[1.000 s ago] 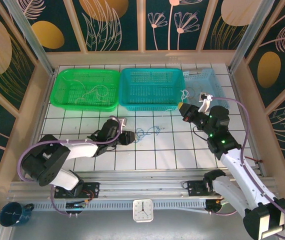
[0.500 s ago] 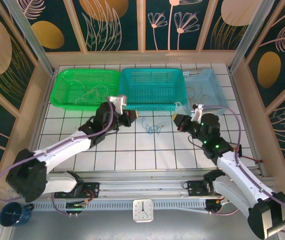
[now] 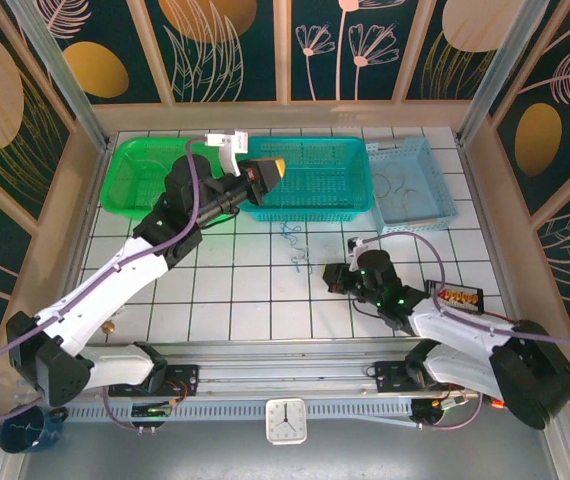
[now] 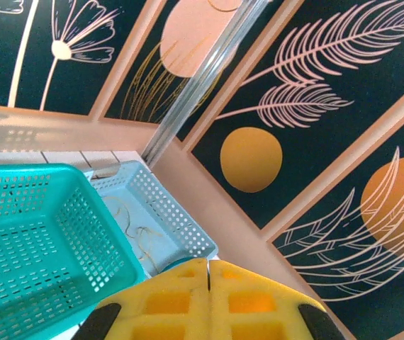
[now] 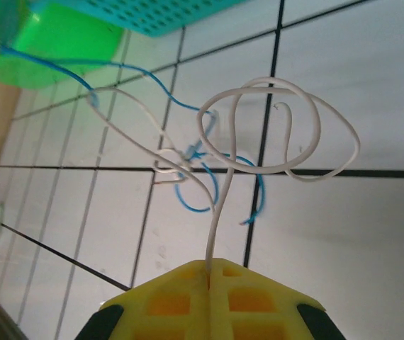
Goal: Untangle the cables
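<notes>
cables [image 3: 293,243]: small tangle lying on the table [image 3: 255,300], just in front of the teal basket [image 3: 305,212], between the two arms.
knot: in the right wrist view, blue and white strands crossing in a tight snarl beside a dark tile seam.
white cable [image 5: 217,219]: rising from the pad seam, then curling into overlapping loops above the tiles, with the free tip ending inside the loops.
blue cable [image 5: 193,208]: small loop just below the knot, with one long run stretching up and left toward the green basket [image 5: 53,35].
cream cable [image 5: 127,95]: thin, arching from beside the blue run down into the knot.
right gripper [image 5: 209,265]: clenched on the white cable, which is pinched where the yellow pads [image 5: 166,304] meet; in the top view, low over the table just right of the tangle.
left gripper [image 4: 208,263]: clenched, yellow pads meeting flush; cannot tell whether any strand is caught there; in the top view, raised above the left part of the teal basket, well apart from the tangle.
teal basket: middle one of three in a row along the far side, green basket touching it on the left.
pale blue basket [image 3: 445,200]: just right of the teal one, holding a few curled wires [image 3: 400,185].
clock [image 3: 286,420]: at the near edge, between the arm bases.
</notes>
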### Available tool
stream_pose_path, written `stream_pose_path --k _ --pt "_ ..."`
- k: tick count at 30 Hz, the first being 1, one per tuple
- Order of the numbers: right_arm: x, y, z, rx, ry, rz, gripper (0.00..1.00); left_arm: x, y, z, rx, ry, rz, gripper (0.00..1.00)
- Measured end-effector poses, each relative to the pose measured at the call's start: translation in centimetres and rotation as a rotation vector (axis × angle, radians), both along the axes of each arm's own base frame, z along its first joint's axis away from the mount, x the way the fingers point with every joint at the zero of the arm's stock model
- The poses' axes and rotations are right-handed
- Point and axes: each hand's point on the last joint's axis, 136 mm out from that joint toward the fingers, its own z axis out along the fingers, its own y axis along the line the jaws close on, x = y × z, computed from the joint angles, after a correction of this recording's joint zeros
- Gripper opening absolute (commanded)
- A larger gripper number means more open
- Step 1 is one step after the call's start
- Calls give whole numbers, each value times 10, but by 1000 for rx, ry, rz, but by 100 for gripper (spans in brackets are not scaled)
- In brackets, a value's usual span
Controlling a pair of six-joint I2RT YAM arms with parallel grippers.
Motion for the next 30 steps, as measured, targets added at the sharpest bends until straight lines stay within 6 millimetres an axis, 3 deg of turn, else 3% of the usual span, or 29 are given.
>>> stream_pose_path --k 3,7,17,23,30 --pt "1 2 -7 -38 4 14 44 -2 -1 4 -2 -2 -13 0" --pt "10 7 8 -46 -50 24 57 -4 -3 4 1 5 -29 0" --pt "16 7 53 -52 -224 60 65 -10 -5 10 -14 12 -62 0" --pt "19 10 57 -89 -293 98 66 -14 -7 20 -47 21 -88 0" --pt "38 26 47 -128 -334 128 67 -20 -9 33 -90 30 -120 0"
